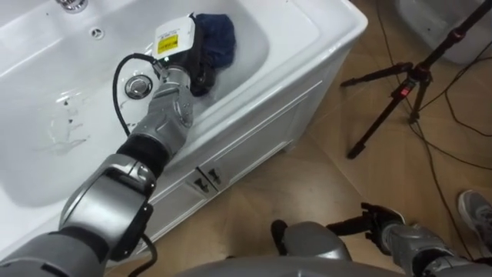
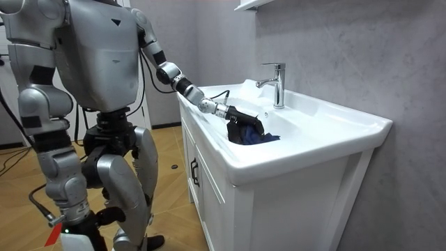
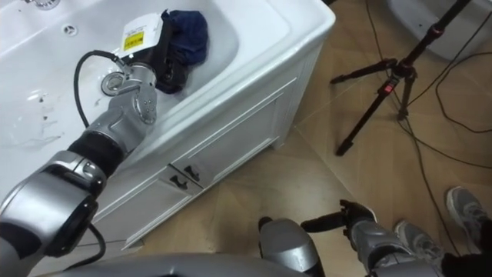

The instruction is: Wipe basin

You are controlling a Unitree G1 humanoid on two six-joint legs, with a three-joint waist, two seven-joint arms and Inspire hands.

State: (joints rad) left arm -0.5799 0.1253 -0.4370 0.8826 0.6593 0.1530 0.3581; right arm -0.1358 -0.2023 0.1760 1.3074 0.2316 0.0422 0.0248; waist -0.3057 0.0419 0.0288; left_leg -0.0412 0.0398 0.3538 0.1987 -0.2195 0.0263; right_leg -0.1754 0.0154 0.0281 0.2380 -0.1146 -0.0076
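Left eye view: dark blue cloth (image 1: 219,35) bunched at the right end of the basin (image 1: 323,35) bowl, against its wall, w/ the L hand (image 1: 192,61) on top, fingers curled down over the wad and gripping it. Step in hand, by judgement: wiping the bowl. Done well = even palm pressure and overlapping passes from the wall back toward the drain (image 1: 138,86), incl. the wet streaks (image 1: 65,127) further left, w/out letting the wad roll out from under the fingers. R hand (image 1: 370,223) hangs low in front of the cabinet (image 1: 231,154), fingers loosely extended, holding nothing. Hidden/unclear: L fingertips sunk in cloth folds; tap (image 2: 277,84) cut off at the eye views' top edge; how much of the bowl is already wiped, cannot tell.
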